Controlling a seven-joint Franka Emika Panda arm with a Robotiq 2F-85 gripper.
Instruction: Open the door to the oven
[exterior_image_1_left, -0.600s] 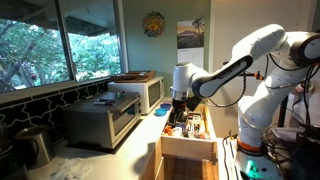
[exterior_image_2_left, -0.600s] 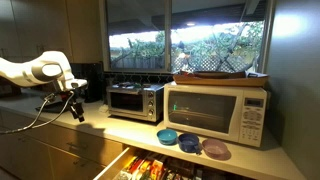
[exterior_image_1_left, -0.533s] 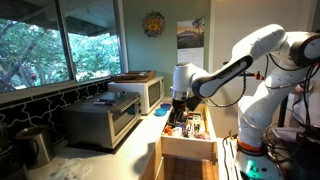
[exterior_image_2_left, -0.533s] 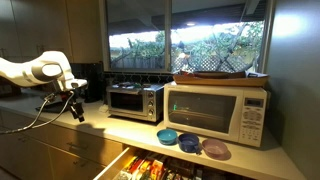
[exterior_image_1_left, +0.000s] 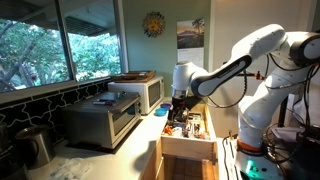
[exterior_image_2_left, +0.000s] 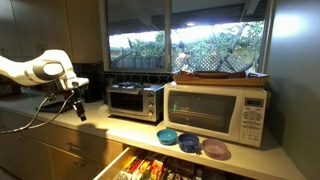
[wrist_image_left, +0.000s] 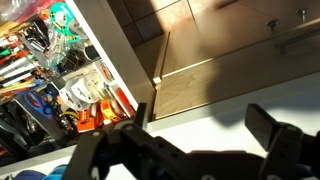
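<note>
The claw (wrist_image_left: 197, 112) is a blurred dark silhouette.

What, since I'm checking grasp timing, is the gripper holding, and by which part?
Nothing. The gripper is open, its fingers spread with only air between them, clear of the door of the oven.

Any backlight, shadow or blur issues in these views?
Both exterior views: bright windows behind, so the oven door reads dark. Wrist view: the open gripper is a blurred dark silhouette up close; the drawer contents look sharp; hard shadow edges cross the wood surfaces beyond.
</note>
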